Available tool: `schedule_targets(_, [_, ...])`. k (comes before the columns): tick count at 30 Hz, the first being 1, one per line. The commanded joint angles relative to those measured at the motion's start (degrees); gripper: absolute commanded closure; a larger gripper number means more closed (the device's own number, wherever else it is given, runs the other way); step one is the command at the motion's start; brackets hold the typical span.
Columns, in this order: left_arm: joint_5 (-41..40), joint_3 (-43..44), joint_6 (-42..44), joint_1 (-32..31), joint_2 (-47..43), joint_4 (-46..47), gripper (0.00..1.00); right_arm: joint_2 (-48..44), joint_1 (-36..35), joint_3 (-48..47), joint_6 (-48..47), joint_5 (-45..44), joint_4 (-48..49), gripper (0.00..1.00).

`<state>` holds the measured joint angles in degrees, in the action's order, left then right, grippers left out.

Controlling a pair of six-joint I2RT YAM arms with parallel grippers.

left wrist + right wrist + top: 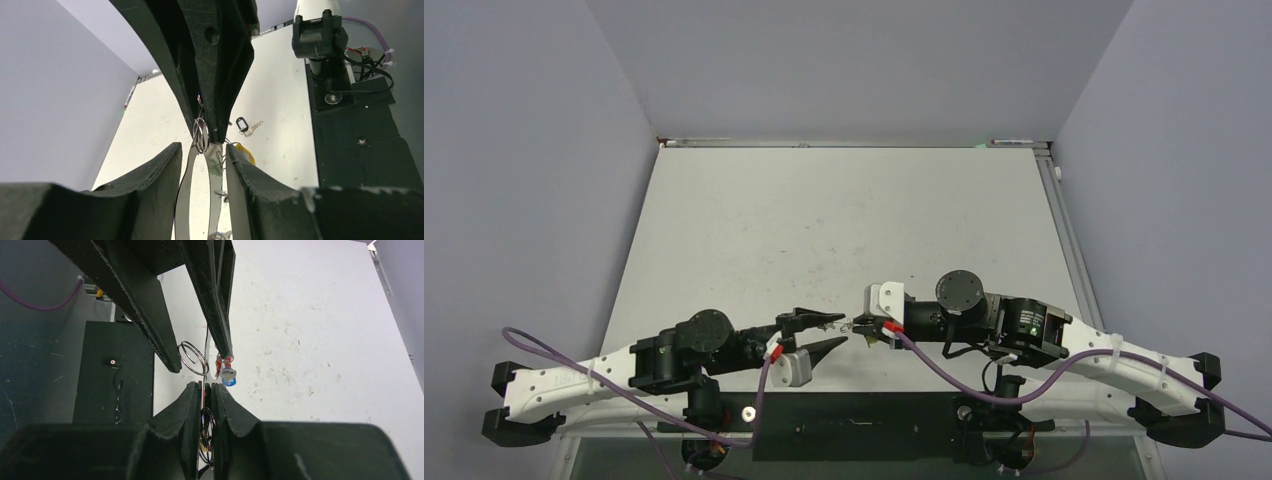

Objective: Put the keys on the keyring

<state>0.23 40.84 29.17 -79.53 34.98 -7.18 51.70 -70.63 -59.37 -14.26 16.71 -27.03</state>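
The keyring (184,200), a flat grey hoop, hangs between the two grippers high above the table's near edge. My right gripper (860,328) (205,386) is shut on the hoop's rim, which shows edge-on (206,355) in its wrist view. My left gripper (842,331) (202,150) is open, its fingers standing on either side of the hoop. Small split rings (200,135) hang on the hoop near the right fingertips. Red and blue tags (226,374) dangle there too. A yellow tag (247,154) peeks out behind the left gripper's right finger. One black-tagged key (243,125) lies on the table.
The black mounting plate (854,425) and the right arm's base (320,35) lie close behind the grippers. The white table (844,220) stretches away, walled in by grey panels at left, right and back.
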Motion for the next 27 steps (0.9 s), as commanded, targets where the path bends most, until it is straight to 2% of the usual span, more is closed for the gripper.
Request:
schedule_targets(1, [-2.83, -0.68, -1.16, -0.37, 0.48, 3.4, 0.65, -1.45, -0.55, -1.18, -1.73, -4.09, 4.75, 0.95])
schedule_targets(17, [-4.45, -2.8, -2.17, -0.37, 0.59, 8.42, 0.68, -0.91, -1.07, -0.93, -1.93, -5.37, 5.09, 0.95])
schedule_targets(27, [-4.23, -3.59, -2.27, -0.37, 0.79, 9.64, 0.76, -0.57, -1.48, -0.7, -1.56, -5.98, 5.46, 0.95])
